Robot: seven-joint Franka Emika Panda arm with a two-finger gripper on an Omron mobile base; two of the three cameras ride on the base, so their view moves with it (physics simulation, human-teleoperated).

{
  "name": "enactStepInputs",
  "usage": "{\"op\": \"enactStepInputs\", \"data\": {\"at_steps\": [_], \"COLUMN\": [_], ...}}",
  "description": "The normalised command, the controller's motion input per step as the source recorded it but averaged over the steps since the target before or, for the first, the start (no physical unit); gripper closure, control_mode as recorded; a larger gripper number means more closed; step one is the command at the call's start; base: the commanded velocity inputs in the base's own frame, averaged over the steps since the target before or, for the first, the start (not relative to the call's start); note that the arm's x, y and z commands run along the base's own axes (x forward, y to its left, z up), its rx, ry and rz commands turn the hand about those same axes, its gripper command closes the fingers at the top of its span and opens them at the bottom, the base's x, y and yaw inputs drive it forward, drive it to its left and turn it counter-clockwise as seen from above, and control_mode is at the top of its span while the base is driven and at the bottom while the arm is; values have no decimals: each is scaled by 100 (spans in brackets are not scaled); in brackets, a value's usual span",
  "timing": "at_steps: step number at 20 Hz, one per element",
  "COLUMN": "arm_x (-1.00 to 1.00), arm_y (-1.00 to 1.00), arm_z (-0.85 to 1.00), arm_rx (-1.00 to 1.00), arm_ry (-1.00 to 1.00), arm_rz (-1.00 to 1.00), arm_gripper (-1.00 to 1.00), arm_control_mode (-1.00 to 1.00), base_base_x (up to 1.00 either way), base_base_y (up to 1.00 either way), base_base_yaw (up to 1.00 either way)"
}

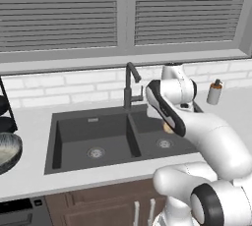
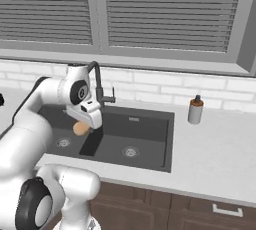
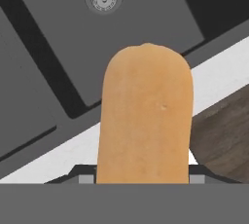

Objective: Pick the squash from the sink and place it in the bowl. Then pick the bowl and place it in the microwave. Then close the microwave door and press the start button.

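Note:
The orange-tan squash [image 3: 145, 116] hangs lifted above the dark grey double-basin sink [image 1: 93, 134], with my gripper [image 2: 84, 125] shut on it. From the left base view the squash [image 1: 168, 128] peeks out below my forearm, over the right basin. From the right base view the squash [image 2: 80, 129] sits just under the white hand, near the divider of the sink [image 2: 142, 134]. The bowl [image 1: 7, 152] rests on the counter at the far left edge, well away from the gripper. The microwave and its door are out of view.
A tall dark faucet [image 1: 130, 85] stands behind the sink, close to my hand. A soap bottle [image 2: 195, 109] stands on the counter to the right. A black stacked rack [image 1: 3, 112] stands behind the bowl. Window blinds fill the wall.

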Motion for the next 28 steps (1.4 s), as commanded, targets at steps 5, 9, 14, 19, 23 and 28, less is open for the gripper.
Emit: {"op": "enactStepInputs", "data": {"at_steps": [5, 9, 14, 19, 23, 28], "arm_x": [0, 0, 0, 0, 0, 0], "arm_y": [0, 0, 0, 0, 0, 0], "arm_z": [0, 0, 0, 0, 0, 0], "arm_rx": [0, 0, 0, 0, 0, 0], "arm_ry": [0, 0, 0, 0, 0, 0], "arm_rz": [0, 0, 0, 0, 0, 0], "arm_gripper": [100, 100, 100, 100, 100, 100], "arm_control_mode": [100, 100, 100, 100, 100, 100], "base_base_x": [-42, -58, -20, 0, 0, 12], "base_base_y": [76, 100, 100, 100, 84, 37], "base_base_yaw": [3, 2, 0, 0, 0, 0]}}
